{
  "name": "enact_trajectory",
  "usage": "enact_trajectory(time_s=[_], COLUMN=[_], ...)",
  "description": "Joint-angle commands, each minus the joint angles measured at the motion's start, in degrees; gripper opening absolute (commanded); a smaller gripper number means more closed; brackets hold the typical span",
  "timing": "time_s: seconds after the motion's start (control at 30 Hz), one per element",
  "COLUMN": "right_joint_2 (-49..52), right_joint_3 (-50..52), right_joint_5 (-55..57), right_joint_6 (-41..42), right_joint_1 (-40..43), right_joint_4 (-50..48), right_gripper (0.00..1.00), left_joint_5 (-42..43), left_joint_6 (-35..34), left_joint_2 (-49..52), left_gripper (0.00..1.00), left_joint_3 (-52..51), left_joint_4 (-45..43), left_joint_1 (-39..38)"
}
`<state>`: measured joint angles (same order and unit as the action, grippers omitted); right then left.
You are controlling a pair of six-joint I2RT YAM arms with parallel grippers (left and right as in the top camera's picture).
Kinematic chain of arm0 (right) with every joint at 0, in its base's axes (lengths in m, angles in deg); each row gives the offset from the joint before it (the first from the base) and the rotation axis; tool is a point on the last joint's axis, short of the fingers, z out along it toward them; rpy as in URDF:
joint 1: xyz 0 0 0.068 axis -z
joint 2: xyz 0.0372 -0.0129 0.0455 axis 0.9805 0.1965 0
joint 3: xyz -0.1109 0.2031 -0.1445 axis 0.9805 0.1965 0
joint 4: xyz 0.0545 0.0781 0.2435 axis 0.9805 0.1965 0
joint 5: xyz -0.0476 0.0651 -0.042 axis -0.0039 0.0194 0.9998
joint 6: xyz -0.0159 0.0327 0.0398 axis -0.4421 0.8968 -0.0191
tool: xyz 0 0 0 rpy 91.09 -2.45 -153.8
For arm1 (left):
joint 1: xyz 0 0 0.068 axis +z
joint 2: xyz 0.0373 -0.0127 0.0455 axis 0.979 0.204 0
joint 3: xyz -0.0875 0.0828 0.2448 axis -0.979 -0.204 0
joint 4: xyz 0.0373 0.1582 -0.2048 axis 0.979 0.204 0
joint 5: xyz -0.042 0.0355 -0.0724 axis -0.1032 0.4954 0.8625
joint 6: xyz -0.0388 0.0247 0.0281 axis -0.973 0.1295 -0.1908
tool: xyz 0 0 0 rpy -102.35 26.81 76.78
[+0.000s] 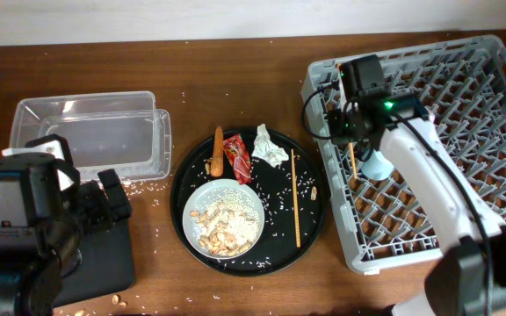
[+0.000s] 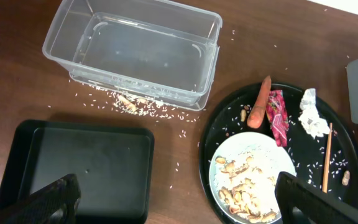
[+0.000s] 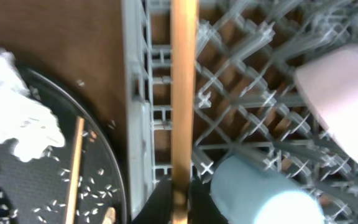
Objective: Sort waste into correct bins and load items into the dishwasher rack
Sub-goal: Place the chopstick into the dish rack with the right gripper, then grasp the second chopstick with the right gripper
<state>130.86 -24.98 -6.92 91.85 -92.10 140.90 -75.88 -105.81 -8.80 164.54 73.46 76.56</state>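
My right gripper (image 1: 352, 132) (image 3: 180, 198) is shut on one wooden chopstick (image 3: 183, 93) and holds it over the left side of the grey dishwasher rack (image 1: 464, 79). A light-blue cup (image 3: 260, 196) and a white-pink bowl (image 3: 347, 106) lie in the rack beside it. The second chopstick (image 1: 295, 197) lies on the round black tray (image 1: 310, 175), with the carrot (image 1: 217, 151), red wrapper (image 1: 238, 158), tissue (image 1: 269, 146) and a white plate (image 1: 224, 219) of peanuts and rice. My left gripper (image 2: 179, 211) is open and empty above the flat black tray (image 2: 86, 162).
The clear tub (image 1: 86, 132) stands at the back left, empty. Rice grains and a few peanuts (image 2: 129, 102) lie on the table along its front wall. The rack's left wall (image 3: 135, 112) stands close to the round tray.
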Motion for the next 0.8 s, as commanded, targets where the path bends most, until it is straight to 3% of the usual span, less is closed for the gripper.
enact_trajectory(time_s=[0.0,0.07,0.27,0.47,0.57,0.77], right_joint_2=[4.0,3.7,-0.6,2.8,6.8,15.3], right_joint_3=[0.8,0.6,-0.3,2.3,4.5,5.3], right_joint_5=[0.3,-1.8,-4.9,-4.5,-4.5,-4.7], right_joint_6=[0.3,0.3,0.3,3.1,6.9,7.0], right_joint_1=[-0.2,-0.5,-7.1,-14.0,-14.5,-14.5], right_joint_4=[1.1,0.9,2.6,3.5,3.4,2.0], right_gripper=[0.40,0.47,0.45,0.40,0.34,0.25], left_joint_5=[-1.0,-1.0,-1.0,-1.0,-1.0,-1.0], left_joint_6=[-0.6,-0.6,-0.6,-0.6,-0.6,-0.6], left_joint_2=[-0.1,-0.1,-0.1,-0.1,-0.1,-0.1], left_gripper=[0.99,0.99,0.99,0.99,0.99,0.99], left_joint_3=[0.0,0.0,0.0,0.0,0.0,0.0], left_joint_4=[0.1,0.1,0.1,0.1,0.1,0.1], left_joint_1=[0.4,0.4,0.4,0.4,0.4,0.4])
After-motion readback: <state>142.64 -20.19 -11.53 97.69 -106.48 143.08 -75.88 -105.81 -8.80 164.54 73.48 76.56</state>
